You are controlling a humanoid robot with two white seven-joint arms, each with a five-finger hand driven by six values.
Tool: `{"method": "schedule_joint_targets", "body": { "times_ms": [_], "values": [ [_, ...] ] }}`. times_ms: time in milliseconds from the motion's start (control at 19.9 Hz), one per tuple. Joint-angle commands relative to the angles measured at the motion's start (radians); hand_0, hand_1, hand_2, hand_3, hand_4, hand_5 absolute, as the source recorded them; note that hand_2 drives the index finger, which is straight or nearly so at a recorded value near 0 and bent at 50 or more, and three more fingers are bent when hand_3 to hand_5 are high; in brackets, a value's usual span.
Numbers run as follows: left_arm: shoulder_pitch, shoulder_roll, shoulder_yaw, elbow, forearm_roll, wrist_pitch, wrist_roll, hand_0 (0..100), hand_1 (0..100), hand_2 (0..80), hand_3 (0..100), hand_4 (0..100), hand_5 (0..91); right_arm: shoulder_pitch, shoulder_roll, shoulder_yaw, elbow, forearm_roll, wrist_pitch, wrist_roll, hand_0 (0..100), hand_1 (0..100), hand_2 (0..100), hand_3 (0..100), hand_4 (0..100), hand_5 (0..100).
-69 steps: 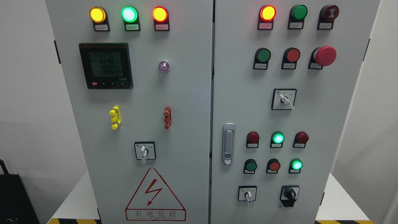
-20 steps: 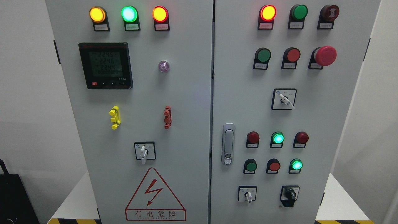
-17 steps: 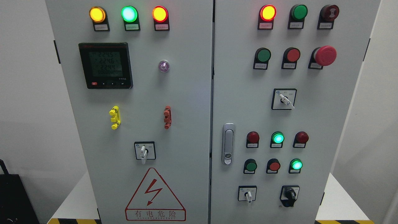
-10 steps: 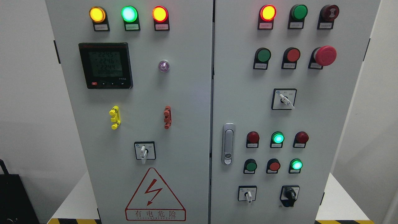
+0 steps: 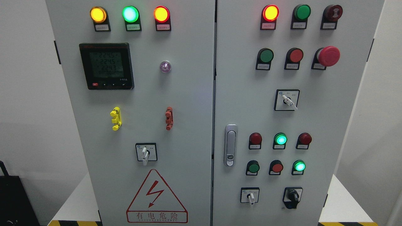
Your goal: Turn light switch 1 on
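Observation:
A grey two-door control cabinet (image 5: 194,103) fills the head view. Its right door carries rows of push buttons: a green (image 5: 266,56) and a red one (image 5: 296,55) in the upper row, a green (image 5: 253,167) and a red one (image 5: 277,167) in the lower row. White-handled rotary switches sit on the upper right door (image 5: 288,100), the lower right door (image 5: 250,196) and the left door (image 5: 145,153). A black knob (image 5: 293,196) is at the lower right. I cannot tell which control is switch 1. Neither hand shows.
Lit lamps: yellow (image 5: 98,14), green (image 5: 130,13) and red (image 5: 161,14) on the left door, one red (image 5: 270,13) and two green on the right. A red mushroom stop button (image 5: 328,56) juts out. A meter display (image 5: 106,66), door handle (image 5: 230,145) and white base (image 5: 339,204) are also in view.
My left hand has moved up, out of view. On the cabinet only the digits on the meter display flicker.

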Motion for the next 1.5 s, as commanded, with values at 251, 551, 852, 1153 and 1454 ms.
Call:
{"method": "schedule_joint_targets", "body": {
  "times_ms": [251, 551, 852, 1153, 1454],
  "values": [
    [-0.112, -0.004, -0.007, -0.106, 0.005, 0.117, 0.031, 28, 30, 44.4, 72, 81, 67.0, 0.000, 0.000, 0.000, 0.000, 0.000, -0.001, 0.001, 5, 0, 0, 0, 0, 0],
    [-0.172, -0.028, -0.038, -0.104, 0.003, 0.214, 0.071, 17, 41, 47.0, 75, 82, 69.8, 0.000, 0.000, 0.000, 0.000, 0.000, -0.001, -0.001, 5, 0, 0, 0, 0, 0],
    [-0.229, -0.082, -0.050, -0.103, -0.003, 0.285, 0.096, 7, 51, 50.7, 81, 85, 73.3, 0.000, 0.000, 0.000, 0.000, 0.000, -0.001, 0.001, 5, 0, 0, 0, 0, 0],
    [-0.256, -0.103, -0.050, -0.101, -0.021, 0.291, 0.158, 3, 55, 52.2, 82, 86, 74.8, 0.000, 0.000, 0.000, 0.000, 0.000, -0.001, 0.001, 5, 0, 0, 0, 0, 0],
    [-0.288, -0.108, -0.049, -0.103, -0.026, 0.354, 0.160, 2, 56, 53.0, 84, 88, 76.6, 0.000, 0.000, 0.000, 0.000, 0.000, -0.001, -0.001, 5, 0, 0, 0, 0, 0]
  ]
}}
